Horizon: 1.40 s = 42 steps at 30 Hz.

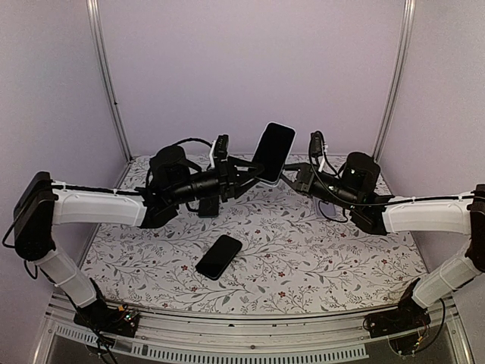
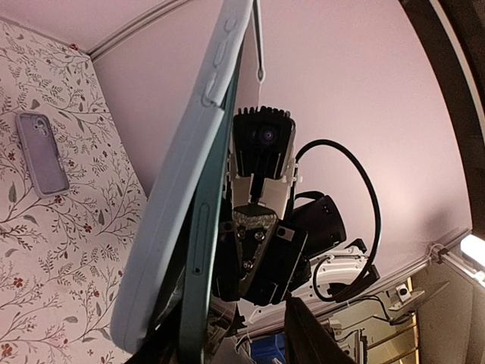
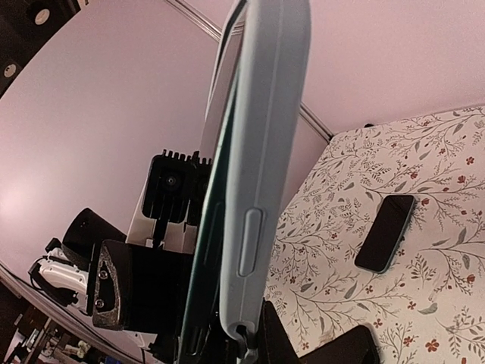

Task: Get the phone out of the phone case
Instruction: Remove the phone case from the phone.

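Phone case [image 2: 163, 250], pale grey-blue, is up in the air above the far half of the counter [image 1: 341, 258], between the two arms, with the phone [image 1: 273, 150] in it. The pair stands nearly upright, tilted a little, its dark screen facing the near edge. In the left wrist view the phone's teal side edge runs alongside the phone case; the two sit close together at the top and stand slightly apart toward the lower end. The right tool [image 1: 289, 176] is pressed together on the lower end of the cased phone, one dark finger on each side. The left tool [image 1: 248, 176] reaches the same lower end from the other side, its fingers around it, but they only flank it and do not pinch it yet. A second, black phone [image 1: 218, 256] lies flat on the counter, left of centre and nearer the near edge. An empty pale case [image 2: 43, 152] also lies flat on the flowered counter.
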Motion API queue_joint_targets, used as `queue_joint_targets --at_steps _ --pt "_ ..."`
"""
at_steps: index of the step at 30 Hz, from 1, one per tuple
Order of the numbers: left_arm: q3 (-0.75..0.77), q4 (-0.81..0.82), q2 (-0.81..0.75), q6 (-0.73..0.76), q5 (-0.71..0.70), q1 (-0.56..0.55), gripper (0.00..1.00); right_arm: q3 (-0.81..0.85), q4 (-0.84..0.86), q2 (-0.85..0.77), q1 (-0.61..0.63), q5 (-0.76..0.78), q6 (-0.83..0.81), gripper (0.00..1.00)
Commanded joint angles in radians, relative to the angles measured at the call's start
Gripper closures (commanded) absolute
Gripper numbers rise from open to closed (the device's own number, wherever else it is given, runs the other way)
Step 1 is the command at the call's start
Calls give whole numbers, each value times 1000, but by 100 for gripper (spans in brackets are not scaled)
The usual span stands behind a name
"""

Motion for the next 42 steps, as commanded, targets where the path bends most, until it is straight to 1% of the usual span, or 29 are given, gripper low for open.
queue_joint_targets --at_steps 1,4,8,11,14,18,24,31,37,42 --pt "-23 43 -42 30 -92 5 60 17 0 -45 18 -100 -21 100" --pt "-33 70 -52 29 -117 5 61 15 -4 -50 23 -98 -26 100" --pt "-23 80 -49 32 -114 5 65 11 -12 -55 23 -87 -23 100" --pt "-23 71 -48 32 -106 5 71 18 -51 -61 23 -78 -26 100" --pt "-27 46 -49 35 -99 5 80 33 -109 -67 22 -65 -45 100" --pt "-35 21 -55 47 -88 5 100 45 -185 -78 23 -36 -70 100" --pt "-22 -3 -70 103 -67 5 100 86 -323 -70 -10 -17 -84 100" --pt "14 22 -62 161 22 4 100 119 -458 -52 -59 20 -116 100" --pt "28 33 -61 178 66 2 100 141 -566 -59 -61 124 -159 100" --pt "37 -15 -76 212 56 1 100 156 -639 -76 -62 210 -193 100"
